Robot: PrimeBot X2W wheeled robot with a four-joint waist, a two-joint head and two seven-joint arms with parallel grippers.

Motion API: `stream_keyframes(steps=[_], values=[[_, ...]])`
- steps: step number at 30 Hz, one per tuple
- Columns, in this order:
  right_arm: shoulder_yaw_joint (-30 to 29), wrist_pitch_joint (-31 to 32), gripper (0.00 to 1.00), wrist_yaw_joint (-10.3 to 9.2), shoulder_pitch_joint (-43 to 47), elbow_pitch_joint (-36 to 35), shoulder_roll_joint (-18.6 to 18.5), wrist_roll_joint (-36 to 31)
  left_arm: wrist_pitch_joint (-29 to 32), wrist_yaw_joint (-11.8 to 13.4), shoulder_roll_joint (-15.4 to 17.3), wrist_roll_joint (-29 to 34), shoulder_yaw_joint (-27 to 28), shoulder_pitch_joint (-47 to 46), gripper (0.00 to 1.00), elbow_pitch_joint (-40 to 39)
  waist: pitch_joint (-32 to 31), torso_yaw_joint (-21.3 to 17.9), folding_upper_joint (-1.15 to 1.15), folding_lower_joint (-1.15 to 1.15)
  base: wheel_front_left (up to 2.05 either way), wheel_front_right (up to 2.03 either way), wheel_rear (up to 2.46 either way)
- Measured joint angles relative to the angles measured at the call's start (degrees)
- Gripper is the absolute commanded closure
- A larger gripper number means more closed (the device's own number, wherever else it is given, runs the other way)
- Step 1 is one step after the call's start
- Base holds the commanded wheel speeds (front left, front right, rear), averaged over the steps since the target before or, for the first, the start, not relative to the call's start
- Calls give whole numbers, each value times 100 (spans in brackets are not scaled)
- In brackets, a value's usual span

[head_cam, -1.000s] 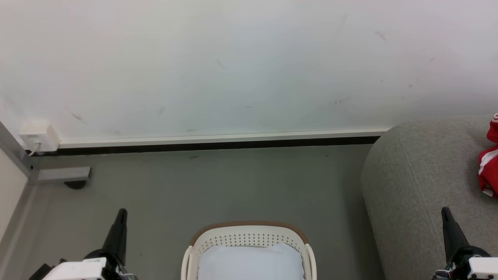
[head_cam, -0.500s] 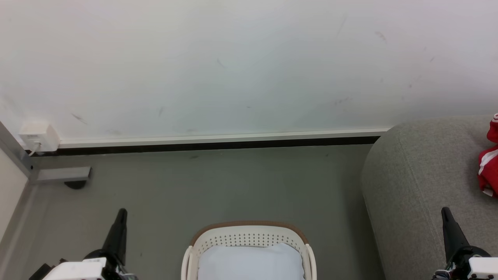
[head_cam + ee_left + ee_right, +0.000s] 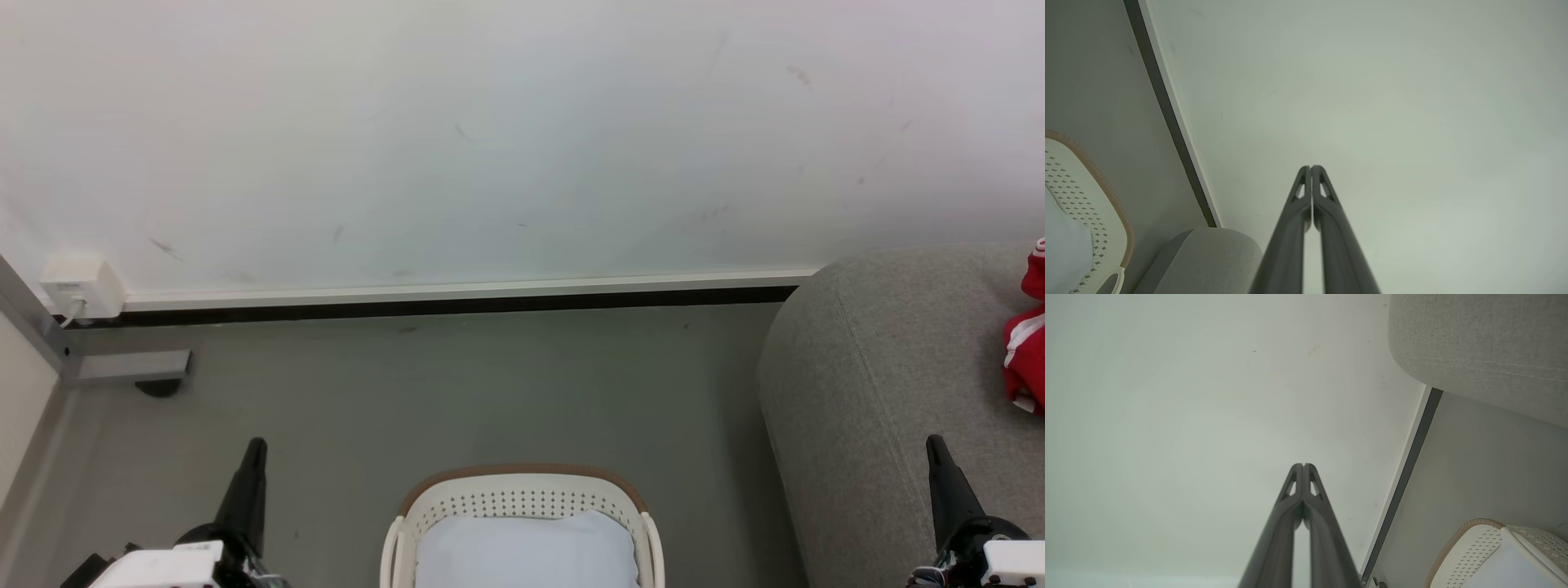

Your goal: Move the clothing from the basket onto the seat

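Left gripper point(image 3: 1311, 168): both fingers pressed together tip to tip, nothing between them, pointing at the bare white wall point(image 3: 1392, 94). Dark baseboard strip point(image 3: 1169, 114) runs diagonally down the left, grey floor point(image 3: 1090, 73) beyond it. The basket point(image 3: 1094, 212) sits at lower left: brown rim, perforated white wall, pale liner point(image 3: 1061, 249) inside. The seat point(image 3: 1208, 261), rounded grey end, is at the bottom between basket and fingers, with a strip of floor between it and the basket.

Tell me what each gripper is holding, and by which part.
Nothing is held. The left gripper and the right gripper are both shut with nothing between them. The clothing lies on the seat, apart from both.
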Motion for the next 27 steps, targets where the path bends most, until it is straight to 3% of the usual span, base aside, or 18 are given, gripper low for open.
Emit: stream_keyframes(steps=[27], values=[[0, 0, 100, 0, 0, 0, 0, 0, 0, 0, 1, 0, 0, -1, 100, 0, 0, 0, 0, 0, 0, 0, 0]])
